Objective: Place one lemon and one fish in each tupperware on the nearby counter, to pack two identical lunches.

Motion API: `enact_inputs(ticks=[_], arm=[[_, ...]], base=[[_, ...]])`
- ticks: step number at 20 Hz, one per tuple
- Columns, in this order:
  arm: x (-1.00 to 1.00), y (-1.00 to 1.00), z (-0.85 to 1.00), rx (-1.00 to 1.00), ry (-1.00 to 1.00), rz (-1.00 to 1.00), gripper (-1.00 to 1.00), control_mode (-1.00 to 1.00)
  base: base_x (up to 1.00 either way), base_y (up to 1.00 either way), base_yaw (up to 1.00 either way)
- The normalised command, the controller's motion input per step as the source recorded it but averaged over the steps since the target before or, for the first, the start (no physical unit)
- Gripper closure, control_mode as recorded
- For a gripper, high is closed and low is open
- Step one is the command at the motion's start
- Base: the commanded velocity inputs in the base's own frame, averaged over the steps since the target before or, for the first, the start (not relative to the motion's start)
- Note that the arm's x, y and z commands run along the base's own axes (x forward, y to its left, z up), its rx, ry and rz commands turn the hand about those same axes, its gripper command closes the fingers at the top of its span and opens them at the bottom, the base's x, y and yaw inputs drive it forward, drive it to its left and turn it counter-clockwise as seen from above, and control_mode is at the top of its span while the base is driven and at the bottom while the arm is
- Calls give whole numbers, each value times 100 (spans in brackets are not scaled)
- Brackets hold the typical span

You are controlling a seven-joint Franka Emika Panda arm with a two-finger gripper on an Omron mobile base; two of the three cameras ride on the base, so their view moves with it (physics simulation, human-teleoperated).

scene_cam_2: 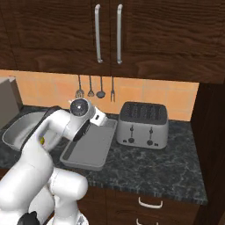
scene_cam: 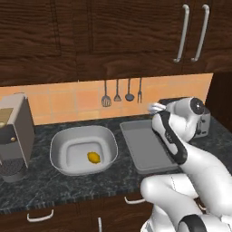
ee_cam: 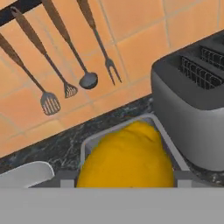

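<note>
The worktop (scene_cam: 68, 181) carries a tupperware (scene_cam: 84, 149) near its left end, one lemon (scene_cam: 94, 157) inside. The arm bends over the tray (scene_cam_2: 90, 147) beside it, its claw (ee_cam: 124, 181) clamped around a second lemon (ee_cam: 127, 159).

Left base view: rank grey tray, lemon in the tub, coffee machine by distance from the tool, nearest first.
Tool at the back, holding a second lemon.
1. Grey tray: directly beneath the tool.
2. Lemon in the tub: left of the tray.
3. Coffee machine: far left edge of the counter.
</note>
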Motion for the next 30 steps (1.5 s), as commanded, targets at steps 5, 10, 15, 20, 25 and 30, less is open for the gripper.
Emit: enact_inputs(ticks=[5, 10, 15, 20, 25, 30], arm=[[79, -5, -100, -28, 46, -8, 100, -100], [66, -41, -100, -2, 29, 0, 100, -100], [10, 28, -93, 0, 20, 0, -100, -100], [-38, 0, 7, 0, 0, 0, -100, -100], [-39, 28, 80, -2, 4, 0, -100, -100], [-65, 10, 100, -1, -2, 0, -100, -100]], base=[[0, 0, 0], [0, 0, 0], [0, 0, 0], [0, 0, 0], [0, 0, 0], [0, 0, 0]])
